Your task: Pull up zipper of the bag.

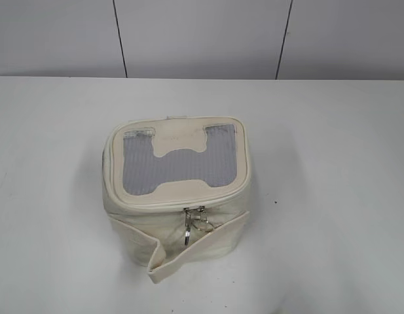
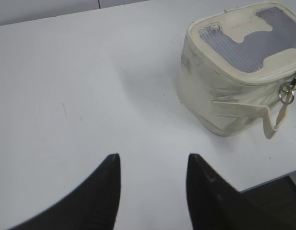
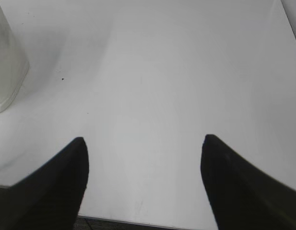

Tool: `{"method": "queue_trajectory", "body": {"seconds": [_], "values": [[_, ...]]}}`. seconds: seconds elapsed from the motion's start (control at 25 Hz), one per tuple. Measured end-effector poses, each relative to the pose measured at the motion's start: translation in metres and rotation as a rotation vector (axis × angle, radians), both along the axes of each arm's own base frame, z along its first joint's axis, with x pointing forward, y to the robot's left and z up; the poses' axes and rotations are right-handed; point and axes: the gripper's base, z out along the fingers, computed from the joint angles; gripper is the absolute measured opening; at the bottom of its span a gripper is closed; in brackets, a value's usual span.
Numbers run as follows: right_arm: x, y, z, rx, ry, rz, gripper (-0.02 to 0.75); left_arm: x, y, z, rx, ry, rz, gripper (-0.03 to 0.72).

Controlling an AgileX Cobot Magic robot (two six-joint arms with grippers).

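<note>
Bag (image 1: 177, 196) upright on table (image 1: 332, 170), zipper (image 1: 194, 210) sliders at front edge. Left gripper (image 2: 152, 165) and right gripper (image 3: 144, 143) both spread open, empty, well apart from it.

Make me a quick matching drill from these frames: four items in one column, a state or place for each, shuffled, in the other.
Column 1
1. bag
2. ring pulls
3. left gripper
4. mesh window

Column 2
A. open, over bare table, apart from the bag
B. grey, on the top panel
C. silver, hanging at the near edge of the top
D. cream, standing mid-table, strap end loose

Pairs: 1-D, 2-C, 3-A, 4-B
</note>
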Motion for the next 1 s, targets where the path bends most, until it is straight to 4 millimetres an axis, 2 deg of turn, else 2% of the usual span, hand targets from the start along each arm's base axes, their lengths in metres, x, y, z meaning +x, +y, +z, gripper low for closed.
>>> {"method": "queue_trajectory", "body": {"seconds": [0.4, 0.84, 1.0], "values": [[0.000, 0.000, 0.000, 0.000, -0.002, 0.000, 0.568, 0.000, 0.000, 0.000, -0.002, -0.003, 0.013, 0.331], [-0.004, 0.000, 0.000, 0.004, -0.029, -0.079, 0.568, 0.001, 0.001, 0.000, -0.002, -0.010, 0.252, 0.320], [-0.004, 0.000, 0.000, 0.004, -0.028, -0.078, 0.568, -0.011, 0.001, 0.000, -0.012, -0.082, 0.261, 0.312]]}}
